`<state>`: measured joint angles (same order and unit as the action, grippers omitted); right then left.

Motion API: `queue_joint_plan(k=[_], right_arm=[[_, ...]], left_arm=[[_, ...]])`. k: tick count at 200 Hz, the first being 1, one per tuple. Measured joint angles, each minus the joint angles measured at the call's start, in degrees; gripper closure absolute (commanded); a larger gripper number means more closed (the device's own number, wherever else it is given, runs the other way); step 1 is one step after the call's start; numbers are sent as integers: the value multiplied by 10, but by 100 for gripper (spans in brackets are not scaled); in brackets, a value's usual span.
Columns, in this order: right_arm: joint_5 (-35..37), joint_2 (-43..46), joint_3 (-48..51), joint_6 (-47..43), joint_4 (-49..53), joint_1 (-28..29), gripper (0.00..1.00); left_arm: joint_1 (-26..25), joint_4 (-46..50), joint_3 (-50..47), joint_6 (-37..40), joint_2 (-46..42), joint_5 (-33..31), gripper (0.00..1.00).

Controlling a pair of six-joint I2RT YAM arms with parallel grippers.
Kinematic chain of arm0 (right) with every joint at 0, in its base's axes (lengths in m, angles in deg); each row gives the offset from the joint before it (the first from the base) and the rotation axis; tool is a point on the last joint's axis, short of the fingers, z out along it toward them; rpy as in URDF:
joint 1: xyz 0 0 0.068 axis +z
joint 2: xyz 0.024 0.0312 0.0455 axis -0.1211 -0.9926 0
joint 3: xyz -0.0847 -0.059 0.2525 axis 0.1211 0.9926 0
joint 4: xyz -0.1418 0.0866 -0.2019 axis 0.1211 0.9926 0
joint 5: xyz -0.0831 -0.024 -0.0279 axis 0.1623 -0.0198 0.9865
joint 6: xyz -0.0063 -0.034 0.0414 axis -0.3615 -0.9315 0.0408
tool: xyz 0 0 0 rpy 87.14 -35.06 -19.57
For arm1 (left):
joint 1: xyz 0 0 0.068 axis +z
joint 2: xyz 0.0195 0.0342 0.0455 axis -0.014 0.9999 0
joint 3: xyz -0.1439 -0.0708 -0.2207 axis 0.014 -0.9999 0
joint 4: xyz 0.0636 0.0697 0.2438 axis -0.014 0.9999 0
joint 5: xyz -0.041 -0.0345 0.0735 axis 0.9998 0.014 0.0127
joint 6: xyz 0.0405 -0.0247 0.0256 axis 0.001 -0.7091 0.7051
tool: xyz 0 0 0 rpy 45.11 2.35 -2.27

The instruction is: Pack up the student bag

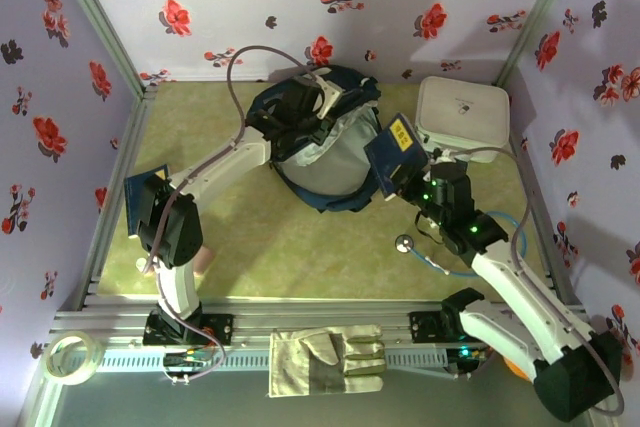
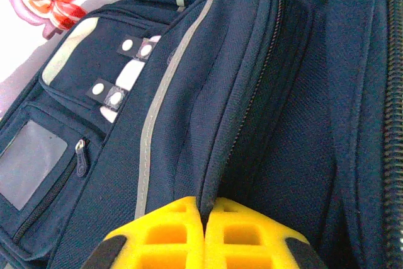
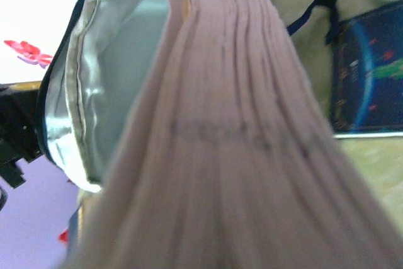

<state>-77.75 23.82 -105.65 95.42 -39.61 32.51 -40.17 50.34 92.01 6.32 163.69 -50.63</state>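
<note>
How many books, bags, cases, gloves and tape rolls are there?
Books: 3, held book, book on the left and book under the right arm
Student bag: 1
White case: 1
Glove: 1
Tape roll: 1
Total: 7

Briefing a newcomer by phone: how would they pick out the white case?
Start at the green table and go to its far right corner. The white case lies there, right of the navy student bag; it alone is white, square and round-cornered.
</note>
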Motion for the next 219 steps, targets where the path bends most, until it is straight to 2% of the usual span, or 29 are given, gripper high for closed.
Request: queue_joint_plan(k=[30,92,144,179,219], right_arm=[[-41,-60,3,30,-59,13,85],[-66,-248,-40,85,-150,49,89],[-79,-326,-109,116,-253,53,89],[-82,-408,-172,141,-269,56,90],[-58,-524,-253,150,-241,61,90]], left_arm=[[0,-6,-3,-33,-1,-2,100],[0,-28,-60,-77,-63,-6,100],[0,-34,-80,-90,-98,-5,100],[0,-46,-94,-94,-102,-5,100],[0,-68,-115,-112,-110,0,100]])
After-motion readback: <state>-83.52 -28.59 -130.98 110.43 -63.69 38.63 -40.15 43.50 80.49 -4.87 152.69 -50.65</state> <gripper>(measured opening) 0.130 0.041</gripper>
